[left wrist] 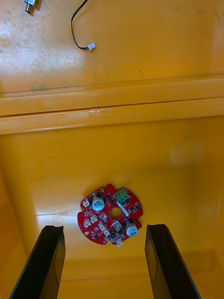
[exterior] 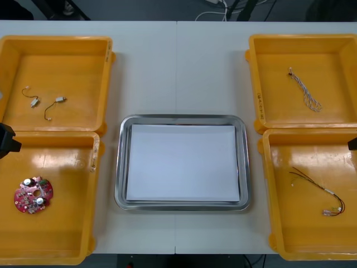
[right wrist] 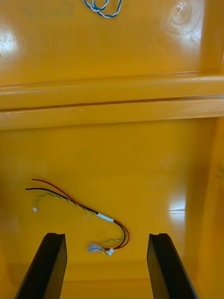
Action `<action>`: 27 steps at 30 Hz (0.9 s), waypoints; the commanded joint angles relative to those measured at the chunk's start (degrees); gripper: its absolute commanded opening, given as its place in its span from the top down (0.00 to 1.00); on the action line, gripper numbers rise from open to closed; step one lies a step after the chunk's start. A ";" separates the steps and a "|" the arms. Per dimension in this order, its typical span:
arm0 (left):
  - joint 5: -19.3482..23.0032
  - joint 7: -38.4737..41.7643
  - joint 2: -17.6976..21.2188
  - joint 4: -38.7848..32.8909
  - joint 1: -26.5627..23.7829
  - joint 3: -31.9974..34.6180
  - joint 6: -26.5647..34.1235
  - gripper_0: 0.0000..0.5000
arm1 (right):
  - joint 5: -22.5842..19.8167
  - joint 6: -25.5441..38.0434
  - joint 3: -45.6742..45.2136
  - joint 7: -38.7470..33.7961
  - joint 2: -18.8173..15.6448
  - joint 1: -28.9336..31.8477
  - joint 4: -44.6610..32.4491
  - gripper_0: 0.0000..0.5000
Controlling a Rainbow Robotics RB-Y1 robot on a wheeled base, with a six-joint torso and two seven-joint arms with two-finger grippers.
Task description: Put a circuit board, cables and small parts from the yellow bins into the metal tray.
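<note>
Nothing in the metal tray [exterior: 181,119] yet. It's white inside and bare, and sits mid-table btwn the yellow bins [exterior: 254,84], so either arm can reach it. Task not begun, I'd say.

The left gripper [left wrist: 105,229] hangs over the near left bin [exterior: 61,223], fingers wide apart, nothing held. The circuit board [left wrist: 110,214] lies flat on the bin floor btwn the tips and a bit beyond, touching neither. Doesn't look lined up for a straight drop. The wide spread is prob. there to clear the board's round edge. Board is component-side up, so the pinch should go on the rim, not the parts.

Same story w/ the right gripper [right wrist: 106,236] over the near right bin [exterior: 301,223]: fingers wide, empty. The red and yellow cable [right wrist: 88,210] is on the floor below, its connector end btwn the tips and its loose ends trailing off past one finger. It's thin & floppy, so the fingers need to go right down to the bin floor, and it may slip out.

Far bins look untouched. The far left bin [exterior: 67,61] has small metal parts [exterior: 60,99] w/ black cables [left wrist: 90,46]. The far right bin [exterior: 326,56] has the blue and white cable [exterior: 305,89].

My guess is either arm could go first, but the board is the easier grab.
</note>
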 commanded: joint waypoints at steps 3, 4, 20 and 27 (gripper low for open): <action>0.43 2.79 2.70 -1.75 -1.50 1.91 -0.03 0.00 | -0.38 0.20 0.45 -0.13 -1.71 0.09 -1.41 0.00; 0.43 2.79 2.70 -1.75 -1.50 1.91 -0.03 0.00 | -0.38 0.20 0.45 -0.13 -1.71 0.09 -1.41 0.00; 0.43 2.79 2.70 -1.75 -1.50 1.91 -0.03 0.00 | -0.38 0.20 0.45 -0.13 -1.71 0.09 -1.41 0.00; 0.43 2.79 2.70 -1.75 -1.50 1.91 -0.03 0.00 | -0.38 0.20 0.45 -0.13 -1.71 0.09 -1.41 0.00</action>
